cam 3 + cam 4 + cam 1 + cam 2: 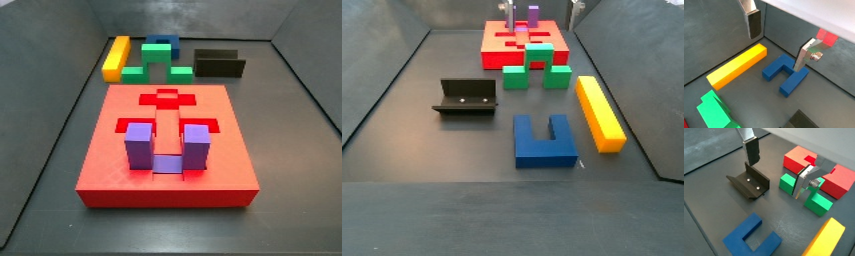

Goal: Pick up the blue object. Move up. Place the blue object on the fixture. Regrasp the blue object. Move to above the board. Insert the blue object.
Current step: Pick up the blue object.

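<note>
The blue object point(545, 140) lies flat on the dark floor with its prongs away from the camera, beside the yellow bar. It also shows in both wrist views point(784, 74) point(751, 235) and behind the green block in a side view point(160, 45). The gripper point(775, 52) point(775, 180) is open and empty, hanging well above the floor near the blue object and touching nothing. The fixture point(465, 98) point(749, 183) point(219, 63) stands empty. The red board point(167, 150) point(525, 40) holds a purple U-shaped block point(163, 145).
A yellow bar point(599, 112) point(737, 65) lies next to the blue object. A green arch block point(536, 68) point(807, 193) point(167, 62) stands between the board and the blue object. Dark walls enclose the floor.
</note>
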Robot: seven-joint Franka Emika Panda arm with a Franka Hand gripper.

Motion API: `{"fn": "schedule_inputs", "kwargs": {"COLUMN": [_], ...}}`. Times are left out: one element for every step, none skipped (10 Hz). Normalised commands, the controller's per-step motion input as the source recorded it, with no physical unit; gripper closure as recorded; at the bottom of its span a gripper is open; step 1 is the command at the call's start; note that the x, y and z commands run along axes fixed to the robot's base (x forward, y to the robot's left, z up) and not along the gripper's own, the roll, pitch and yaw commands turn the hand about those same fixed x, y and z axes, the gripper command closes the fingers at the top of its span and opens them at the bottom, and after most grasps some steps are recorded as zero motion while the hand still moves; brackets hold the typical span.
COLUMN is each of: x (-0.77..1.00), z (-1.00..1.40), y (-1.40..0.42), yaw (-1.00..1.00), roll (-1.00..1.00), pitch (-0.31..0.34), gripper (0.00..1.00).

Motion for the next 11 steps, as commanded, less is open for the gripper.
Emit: {"fn": "schedule_inputs", "kwargs": {"x": [0.46,0.57,0.57,0.52,0.47,0.42,0.37,0.28,0.0,-0.03,-0.14], "z": [-0.76,-0.96,-0.96,-0.93,-0.92,-0.92,-0.91,-0.87,-0.51,-0.42,-0.38], "y": [0.28,0.29,0.27,0.21,0.19,0.29,0.31,0.26,0.03,0.0,0.0], "yaw": [0.0,0.0,0.0,0.0,0.0,0.0,0.0,0.0,0.0,0.0,-0.02], "roll": [0.09,0.12,0.12,0.14,0.15,0.12,0.1,0.11,0.06,0.01,0.03], "pitch": [0.0,0.0,0.0,0.0,-0.004,-0.026,-0.047,-0.064,-0.036,-0.08,-0.076], "gripper": [0.0,0.0,0.0,0.0,0.0,0.0,0.0,0.0,0.0,0.0,0.0]}}
